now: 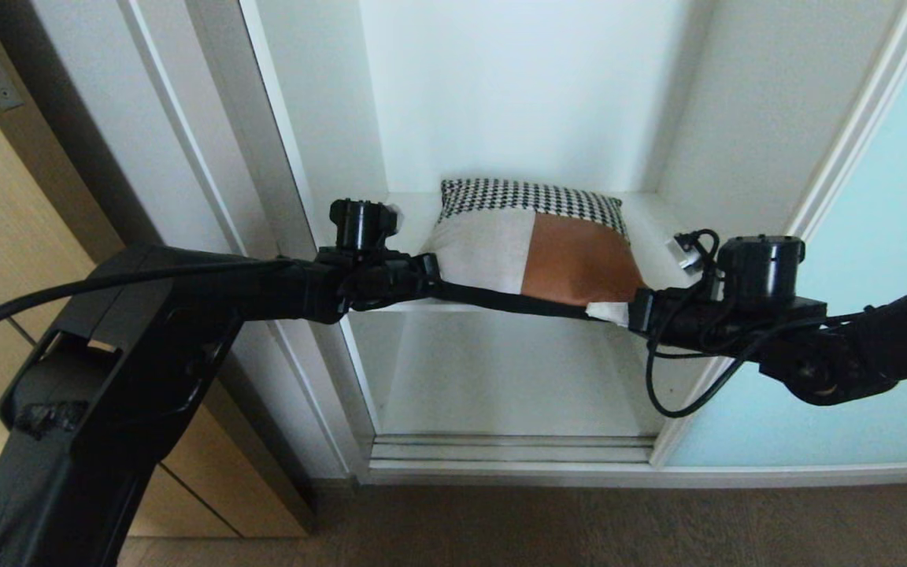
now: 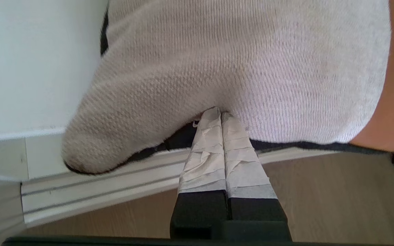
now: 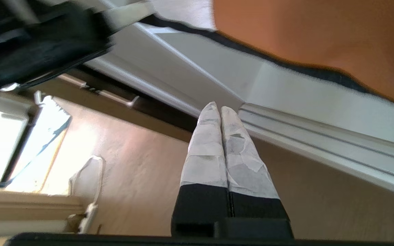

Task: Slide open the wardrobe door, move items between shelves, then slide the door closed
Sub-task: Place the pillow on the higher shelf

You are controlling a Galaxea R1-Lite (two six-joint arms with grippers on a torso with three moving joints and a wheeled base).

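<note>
At left of centre in my head view, my left gripper (image 1: 422, 277) is pinched shut on the near left edge of the cushion (image 1: 536, 248), which lies on the shelf (image 1: 406, 216) mid-frame, its long axis running left to right. At right, my right gripper (image 1: 633, 313) is closed on nothing beside the cushion's near right corner, with the sliding wardrobe door (image 1: 879, 315) beyond.

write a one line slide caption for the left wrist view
Left gripper shut on the cream corner of the patchwork cushion, above the wardrobe's bottom track.
</note>
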